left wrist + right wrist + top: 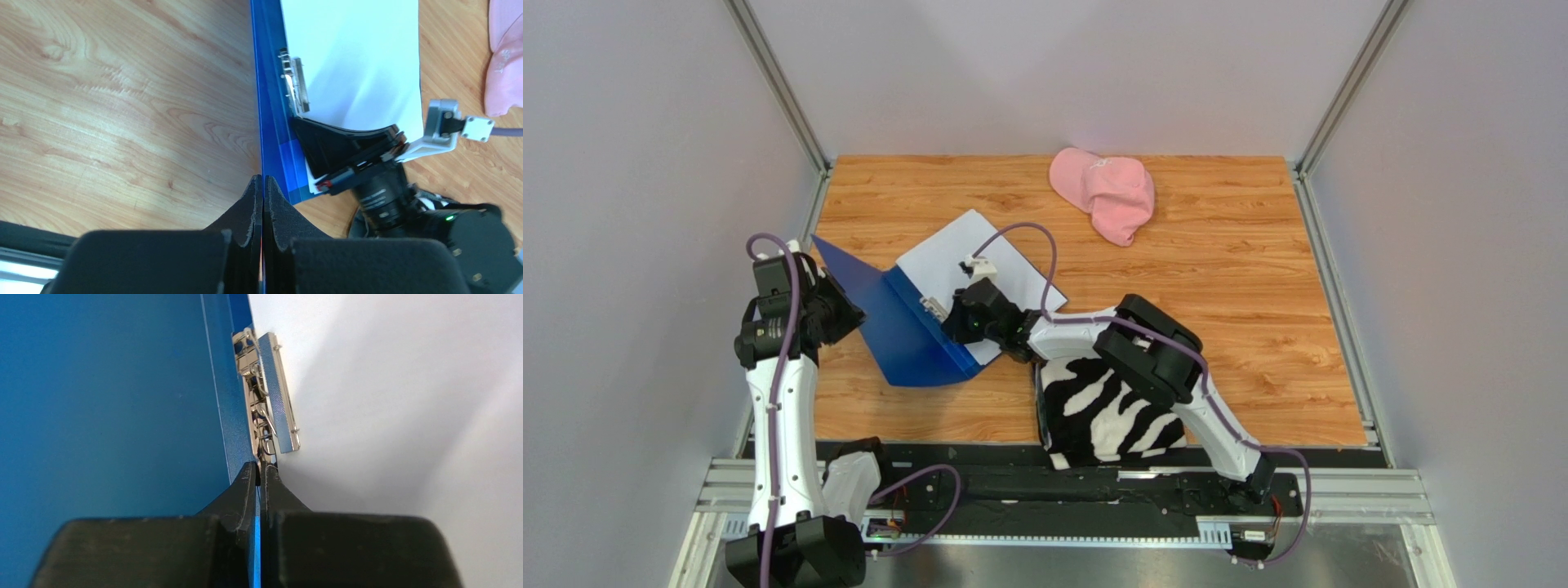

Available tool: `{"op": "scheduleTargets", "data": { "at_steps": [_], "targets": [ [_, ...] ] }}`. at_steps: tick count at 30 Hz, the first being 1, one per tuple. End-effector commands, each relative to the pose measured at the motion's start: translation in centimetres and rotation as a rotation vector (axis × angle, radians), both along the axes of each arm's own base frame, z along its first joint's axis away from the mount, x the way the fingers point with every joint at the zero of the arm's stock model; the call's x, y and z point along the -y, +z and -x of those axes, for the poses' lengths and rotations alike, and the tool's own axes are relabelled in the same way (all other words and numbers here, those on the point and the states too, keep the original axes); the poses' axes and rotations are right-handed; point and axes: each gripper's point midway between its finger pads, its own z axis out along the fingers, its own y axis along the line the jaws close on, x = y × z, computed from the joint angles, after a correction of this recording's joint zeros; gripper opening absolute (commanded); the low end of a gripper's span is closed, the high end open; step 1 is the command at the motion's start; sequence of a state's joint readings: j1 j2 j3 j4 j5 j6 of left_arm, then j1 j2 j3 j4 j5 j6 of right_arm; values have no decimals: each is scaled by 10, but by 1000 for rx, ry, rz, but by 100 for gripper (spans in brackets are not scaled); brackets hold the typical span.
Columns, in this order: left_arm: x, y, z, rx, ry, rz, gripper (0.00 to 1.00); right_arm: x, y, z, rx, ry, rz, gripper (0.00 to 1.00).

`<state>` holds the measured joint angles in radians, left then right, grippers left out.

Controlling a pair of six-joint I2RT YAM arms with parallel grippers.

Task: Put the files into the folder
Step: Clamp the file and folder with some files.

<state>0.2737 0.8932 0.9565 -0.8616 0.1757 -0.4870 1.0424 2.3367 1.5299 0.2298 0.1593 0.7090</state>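
The blue folder [903,331] lies open on the wooden table, its left cover raised on edge. My left gripper [852,316] is shut on that cover's edge; a thin blue line runs between its fingers in the left wrist view [263,180]. The white files [959,251] lie on the folder's lower half, right of the spine [273,122]. They also show in both wrist views [356,61] [399,416]. My right gripper [952,309] is shut at the near end of the metal clip [276,398], fingertips meeting at its lever [259,468].
A zebra-striped cloth [1112,410] lies at the near edge under my right arm. A pink cap [1106,190] sits at the back of the table, also at the right edge of the left wrist view [506,61]. Grey walls enclose three sides.
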Motion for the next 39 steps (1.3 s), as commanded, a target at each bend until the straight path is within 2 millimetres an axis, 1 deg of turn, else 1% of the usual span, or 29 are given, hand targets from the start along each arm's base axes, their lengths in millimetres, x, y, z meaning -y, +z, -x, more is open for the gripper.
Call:
{"op": "scheduleTargets", "data": {
  "at_steps": [1, 2, 4, 5, 7, 8, 10, 14, 17, 18, 20, 21, 24, 25, 26, 28, 29, 30, 31, 32, 34, 35, 36, 37, 38, 39],
  "targets": [
    [13, 3, 9, -17, -55, 23, 0, 117, -142, 97, -444, 232, 411, 0],
    [12, 1, 10, -20, -54, 23, 0, 106, -132, 94, -466, 265, 367, 0],
    [12, 0, 9, -21, -48, 28, 0, 105, -128, 83, -512, 254, 327, 0],
    [13, 0, 10, -21, -48, 31, 0, 99, -123, 85, -537, 276, 290, 0],
    [12, 2, 10, -18, -44, 27, 0, 98, -115, 77, -554, 260, 251, 0],
    [12, 2, 10, -18, -42, 25, 0, 97, -111, 77, -564, 271, 236, 1],
    [10, 2, 11, -19, -36, 16, 0, 98, -105, 71, -556, 258, 224, 4],
    [10, -3, 12, -29, -32, 19, 0, 98, -99, 66, -580, 262, 189, 8],
    [9, -3, 11, -32, -35, 14, 0, 99, -95, 62, -577, 255, 186, 16],
    [8, -2, 11, -28, -31, 11, 0, 98, -94, 61, -577, 256, 186, 21],
    [8, 0, 10, -27, -32, 7, 0, 98, -90, 56, -577, 258, 184, 26],
    [7, 0, 9, -25, -31, 1, 0, 97, -88, 54, -576, 260, 179, 30],
    [6, 1, 9, -28, -32, -4, 0, 93, -78, 45, -569, 265, 159, 35],
    [6, 1, 9, -27, -30, -4, 0, 97, -79, 43, -585, 260, 164, 35],
    [5, 2, 8, -26, -31, -6, 0, 93, -73, 40, -583, 265, 152, 36],
    [5, 2, 8, -27, -33, -7, 0, 94, -69, 35, -592, 261, 141, 36],
    [5, 2, 8, -27, -33, -7, 0, 95, -67, 36, -602, 269, 132, 36],
    [5, 2, 8, -29, -34, -8, 0, 94, -63, 36, -608, 272, 119, 37],
    [5, 2, 8, -30, -34, -9, 0, 94, -55, 31, -603, 271, 99, 36],
    [5, 2, 8, -30, -36, -10, 0, 93, -49, 32, -615, 283, 80, 37],
    [4, 0, 9, -35, -35, -14, 0, 90, -32, 25, -616, 300, 31, 37],
    [4, 1, 8, -33, -34, -16, 0, 87, -24, 27, -636, 322, 4, 37],
    [3, 1, 9, -31, -32, -22, 0, 84, -17, 23, -633, 325, -15, 38],
    [2, 2, 9, -29, -29, -25, 0, 85, -8, 16, -634, 314, -36, 38],
    [2, 3, 10, -28, -30, -29, 0, 84, -1, 13, -636, 319, -54, 39],
    [3, 3, 9, -26, -33, -26, 0, 80, 7, 6, -623, 323, -70, 41]
  ]
}}
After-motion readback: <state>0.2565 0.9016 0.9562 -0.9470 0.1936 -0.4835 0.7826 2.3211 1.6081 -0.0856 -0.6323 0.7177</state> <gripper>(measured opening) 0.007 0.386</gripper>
